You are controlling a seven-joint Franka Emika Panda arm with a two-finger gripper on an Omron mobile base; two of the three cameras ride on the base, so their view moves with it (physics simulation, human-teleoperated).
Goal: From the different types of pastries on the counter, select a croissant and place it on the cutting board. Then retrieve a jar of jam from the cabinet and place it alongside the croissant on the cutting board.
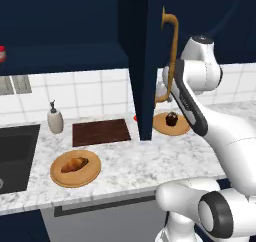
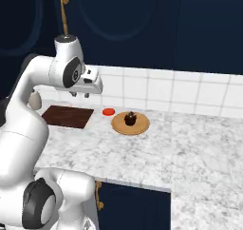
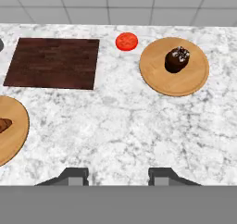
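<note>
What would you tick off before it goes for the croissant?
1. Gripper open, holding nothing: ok.
2. Croissant lies free on its plate: ok.
3. Cutting board bare, ready to receive it: ok.
4. Gripper lined up over the croissant: not ok; the hand view is centred on bare counter, with the croissant at its left edge.
5. Cabinet door hangs open beside the arm's path: not ok.
6. Jam jar present for later: cannot tell; a red object shows at the left edge of the left base view.
</note>
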